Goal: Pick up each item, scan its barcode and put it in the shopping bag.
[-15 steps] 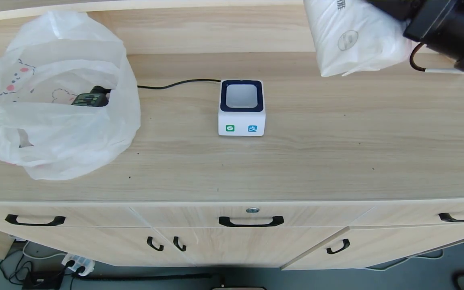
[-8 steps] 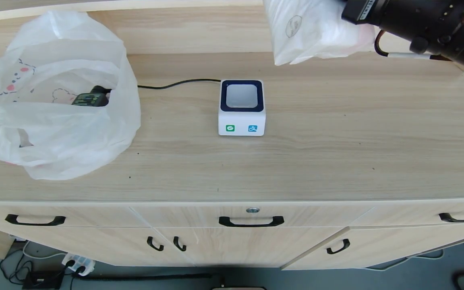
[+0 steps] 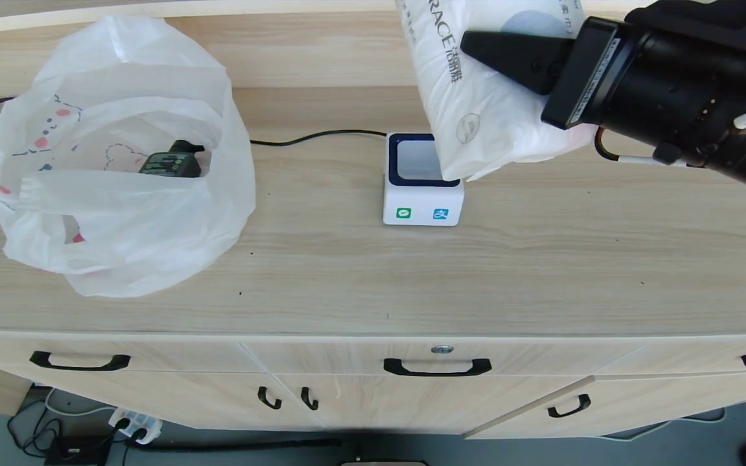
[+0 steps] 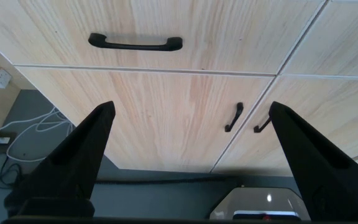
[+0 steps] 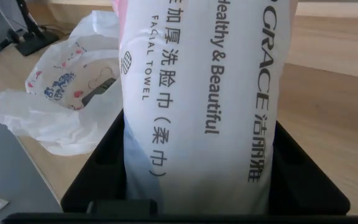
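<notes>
Pale wood-grain counter with three things on or above it.

- **Shopping bag:** thin, crinkled, translucent white film with cartoon prints. It lies slumped and open-mouthed at the robot's left, with a dark item inside.
- **Scanner:** a small white cube at mid-counter. Its top window has a dark blue frame with rounded corners, and a black cable leads from it toward the bag.
- **White pack:** soft, pillowy and wrapped in glossy film. It is held tilted in the air, its lower corner over the scanner's window.

The right gripper has its black fingers clamped on the pack's two sides. The left gripper has its fingers spread wide and holds nothing, facing the drawer fronts.
</notes>
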